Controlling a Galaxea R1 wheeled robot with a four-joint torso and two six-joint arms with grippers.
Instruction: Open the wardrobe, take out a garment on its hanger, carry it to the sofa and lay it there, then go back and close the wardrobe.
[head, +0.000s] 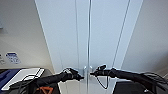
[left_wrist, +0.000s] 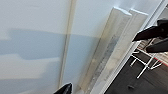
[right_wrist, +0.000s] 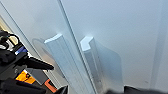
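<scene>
Wardrobe (head: 100, 37), a tall plain white cabinet with two full-height doors, stands directly ahead in the head view; both doors are shut, meeting at a thin vertical seam. Two small white vertical handles (head: 87, 70) flank that seam low on the doors. Both black arms reach forward at handle height. The left gripper (head: 80, 77) comes in from the left side, its tip just beside the left handle (left_wrist: 110, 47). The right gripper (head: 93, 73) points inward from the opposite side, its tip just beside the right handle (right_wrist: 91, 62). Whether either gripper's jaws stand wide or narrow cannot be told. A pale wall (head: 20, 37) flanks the cabinet.
</scene>
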